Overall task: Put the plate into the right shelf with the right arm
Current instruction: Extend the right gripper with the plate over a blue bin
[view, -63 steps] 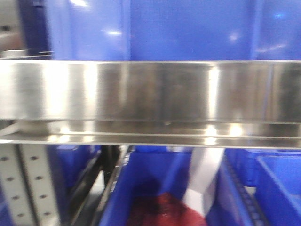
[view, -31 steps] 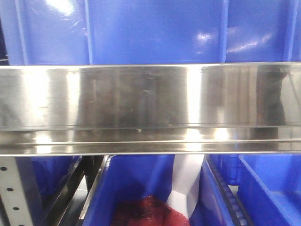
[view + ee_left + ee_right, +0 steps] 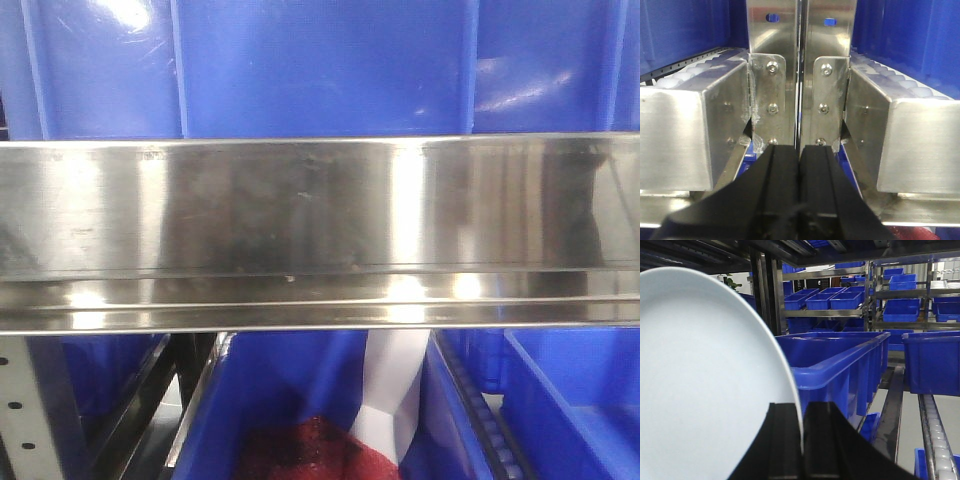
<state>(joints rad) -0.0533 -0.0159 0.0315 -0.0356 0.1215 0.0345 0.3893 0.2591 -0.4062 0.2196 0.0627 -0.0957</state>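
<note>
Right claw (image 3: 801, 440) was clamped on the rim of the plate (image 3: 700, 380). The plate stood on edge in the air, not resting on anything. It sat at bin level of the right shelf (image 3: 320, 210), just beside a blue bin (image 3: 840, 365), with the roller track (image 3: 939, 440) beyond. Left claw (image 3: 799, 155) had its fingers pressed together with nothing between them, facing the steel brackets (image 3: 771, 100).

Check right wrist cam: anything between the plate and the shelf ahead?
Yes: a blue bin sits directly ahead of the plate, clamped in the right gripper. The roller lane to its right looks open.
</note>
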